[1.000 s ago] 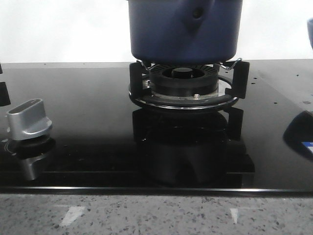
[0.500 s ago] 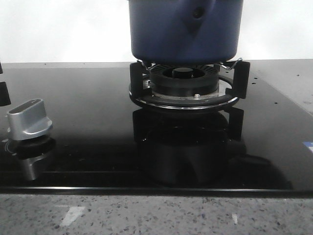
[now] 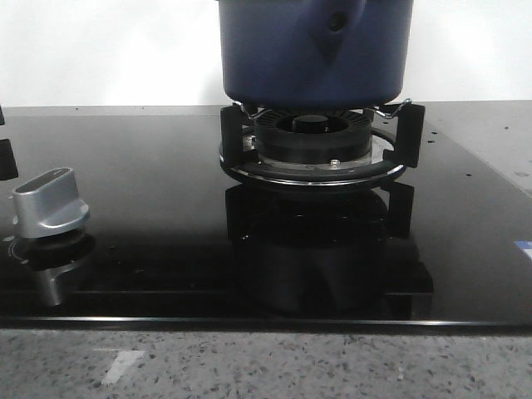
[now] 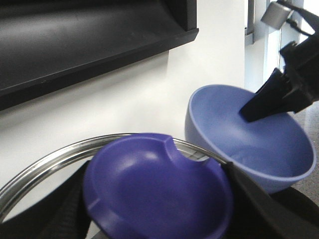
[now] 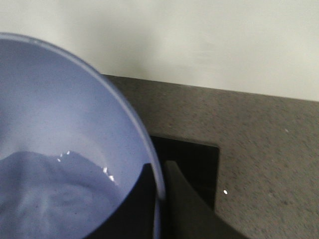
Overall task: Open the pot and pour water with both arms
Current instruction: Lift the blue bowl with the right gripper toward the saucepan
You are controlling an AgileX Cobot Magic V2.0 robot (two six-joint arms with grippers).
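Observation:
The dark blue pot point(image 3: 316, 50) stands on the burner, its handle stub point(image 3: 335, 23) facing me; its top is cut off in the front view. My left gripper point(image 4: 157, 199) is shut on the dark blue knob point(image 4: 154, 184) of the lid, whose metal rim point(image 4: 45, 162) shows behind it, held up in front of a white wall. My right gripper point(image 5: 158, 191) is shut on the rim of the light blue bowl point(image 5: 50, 124), which holds water point(image 5: 45, 199). The bowl point(image 4: 249, 139) and the right gripper's fingers point(image 4: 271, 97) also show in the left wrist view, close beside the lid. Neither gripper shows in the front view.
The black burner and pot stand point(image 3: 314, 150) sit on a glossy black glass cooktop point(image 3: 150, 166). A silver control knob point(image 3: 50, 199) is at the front left. A speckled stone counter edge point(image 3: 266, 366) runs along the front. A dark hood point(image 4: 89, 40) hangs above.
The light blue bowl's edge at the front view's upper right and its dark reflection on the glass at the right have gone out of view. The pot has not moved.

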